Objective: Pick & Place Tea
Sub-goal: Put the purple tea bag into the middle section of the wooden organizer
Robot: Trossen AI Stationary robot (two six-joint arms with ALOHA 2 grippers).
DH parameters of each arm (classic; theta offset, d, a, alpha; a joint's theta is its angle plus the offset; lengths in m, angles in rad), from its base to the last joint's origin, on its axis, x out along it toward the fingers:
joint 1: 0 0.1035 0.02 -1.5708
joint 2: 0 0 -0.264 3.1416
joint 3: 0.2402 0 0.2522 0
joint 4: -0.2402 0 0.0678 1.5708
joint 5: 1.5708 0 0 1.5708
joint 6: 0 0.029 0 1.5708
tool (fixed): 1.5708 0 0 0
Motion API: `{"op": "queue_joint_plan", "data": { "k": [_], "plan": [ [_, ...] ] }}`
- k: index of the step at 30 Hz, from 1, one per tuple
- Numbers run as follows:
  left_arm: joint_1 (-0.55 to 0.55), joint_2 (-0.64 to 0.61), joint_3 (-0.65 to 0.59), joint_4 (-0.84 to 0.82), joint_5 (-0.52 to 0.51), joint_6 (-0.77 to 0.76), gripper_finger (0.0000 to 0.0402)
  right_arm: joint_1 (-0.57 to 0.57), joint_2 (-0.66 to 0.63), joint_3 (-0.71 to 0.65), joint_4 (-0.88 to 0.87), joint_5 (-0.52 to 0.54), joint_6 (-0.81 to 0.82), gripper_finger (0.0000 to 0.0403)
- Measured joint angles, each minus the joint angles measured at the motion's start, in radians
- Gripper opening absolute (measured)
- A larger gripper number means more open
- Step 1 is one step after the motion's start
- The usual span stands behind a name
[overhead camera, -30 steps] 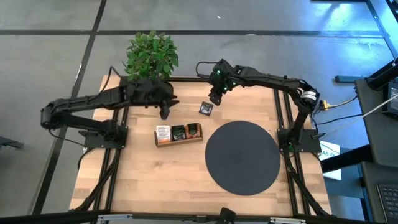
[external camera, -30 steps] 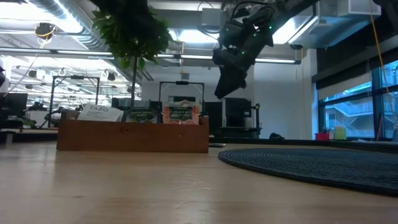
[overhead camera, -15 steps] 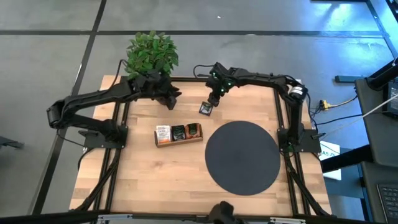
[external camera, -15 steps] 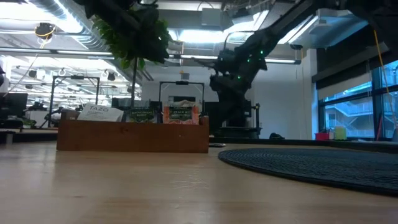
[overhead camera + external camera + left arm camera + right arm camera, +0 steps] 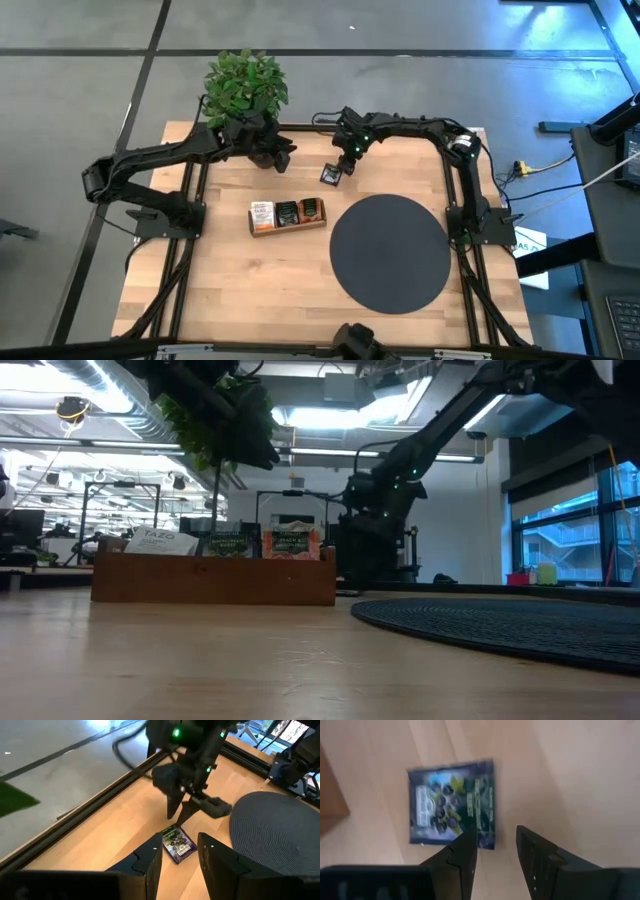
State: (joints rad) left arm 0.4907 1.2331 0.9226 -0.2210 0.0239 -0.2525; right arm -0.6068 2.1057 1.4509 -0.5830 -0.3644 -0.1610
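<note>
1. Nearest the front edge of the desk [image 5: 240,290] lies the round black mat [image 5: 389,252], bare.
2. Behind it, left of the mat, stands the wooden tray [image 5: 288,222]. A white sachet [image 5: 262,212], a dark one and an orange one stand upright in its three compartments.
3. Farther back, a loose dark sachet [image 5: 330,175] lies flat on the wood, apart from both tray and mat. In the right wrist view its printed face [image 5: 452,802] is up.
4. The right pincer [image 5: 347,160] is low over that sachet. In the right wrist view its fingers [image 5: 463,854] stand a narrow gap apart, empty, one tip over the sachet's edge. The left wrist view shows the pincer [image 5: 181,809] pointing down just behind the sachet [image 5: 177,842].
5. The sachet looks light, thin and flexible, with a slick wrapper, so it would probably slide or bend under a push. Lying flat, it offers little to grip. A pinch across one edge seems the likeliest hold.
6. Farthest back, the left pincer [image 5: 285,152] hovers by the plant [image 5: 245,85] at the rear left. Its fingers [image 5: 148,860] are slightly parted and hold nothing.
</note>
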Motion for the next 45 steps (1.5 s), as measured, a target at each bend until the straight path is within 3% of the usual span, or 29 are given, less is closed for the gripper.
{"op": "queue_joint_plan", "data": {
  "k": [7, 16, 23, 38, 45],
  "plan": [
    [-0.001, 0.0, 0.0, 0.001, 0.002, -0.015, 0.012, 0.02, 0.025, 0.002, -0.004, 0.023, -0.027, 0.0138],
    [-0.001, 0.0, 0.0, 0.001, 0.002, -0.015, 0.012, 0.084, 0.023, 0.003, -0.019, 0.126, -0.266, 0.0138],
    [-0.011, 0.0, 0.0, 0.001, 0.003, -0.015, 0.012, 0.128, 0.049, 0.005, -0.023, 0.186, -0.22, 0.0135],
    [-0.026, 0.0, 0.0, 0.001, 0.001, 0.003, 0.012, 0.139, 0.077, 0.011, -0.027, 0.202, -0.211, 0.0011],
    [-0.026, 0.0, 0.0, 0.001, 0.0, 0.004, 0.012, 0.139, 0.074, 0.011, -0.027, 0.204, -0.184, 0.0004]
  ]
}}
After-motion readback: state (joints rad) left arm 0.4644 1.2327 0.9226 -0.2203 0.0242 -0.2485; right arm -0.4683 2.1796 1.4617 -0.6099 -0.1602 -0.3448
